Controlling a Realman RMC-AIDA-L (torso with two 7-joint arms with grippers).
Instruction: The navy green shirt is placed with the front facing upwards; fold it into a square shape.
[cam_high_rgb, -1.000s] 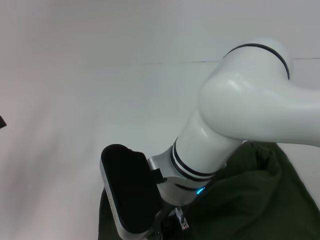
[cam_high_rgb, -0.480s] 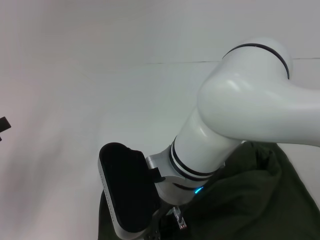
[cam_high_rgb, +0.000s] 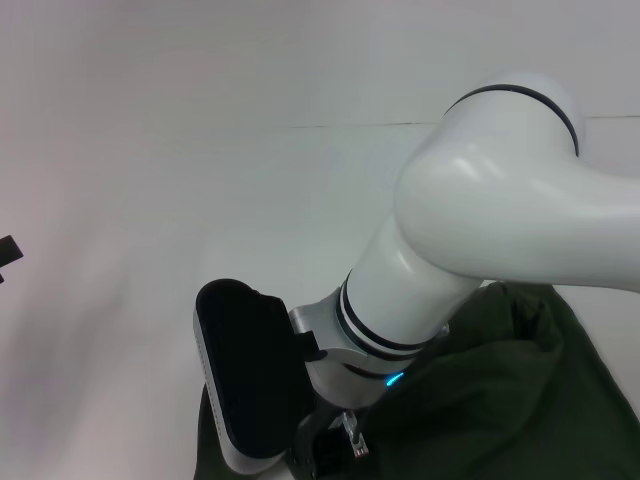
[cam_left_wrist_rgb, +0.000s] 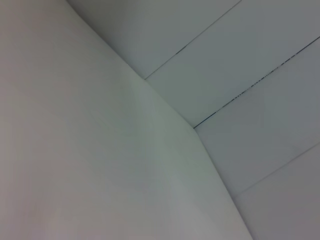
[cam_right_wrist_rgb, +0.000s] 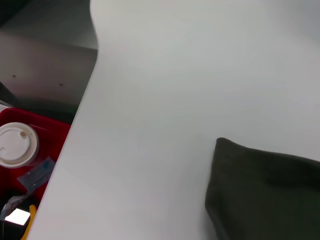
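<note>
The navy green shirt (cam_high_rgb: 500, 400) lies bunched and creased at the near right of the white table (cam_high_rgb: 200, 180). Its print, collar and label are hidden. My right arm (cam_high_rgb: 480, 220) reaches across it from the right, and its wrist (cam_high_rgb: 330, 350) hangs over the shirt's left part at the bottom edge of the head view. The gripper's tip is cut off there. In the right wrist view a folded corner of the shirt (cam_right_wrist_rgb: 265, 195) rests on the table. Only a small black part of my left gripper (cam_high_rgb: 8, 250) shows, at the far left edge.
The right wrist view shows the table's edge (cam_right_wrist_rgb: 85, 100) with a red bin (cam_right_wrist_rgb: 30, 165) beyond it, holding a white lidded cup (cam_right_wrist_rgb: 17, 145) and small items. The left wrist view shows only white table (cam_left_wrist_rgb: 75, 150) and pale panels with seams.
My right wrist has shifted a little to the left over the shirt. The black part of the left gripper has crept slightly into view at the left edge.
</note>
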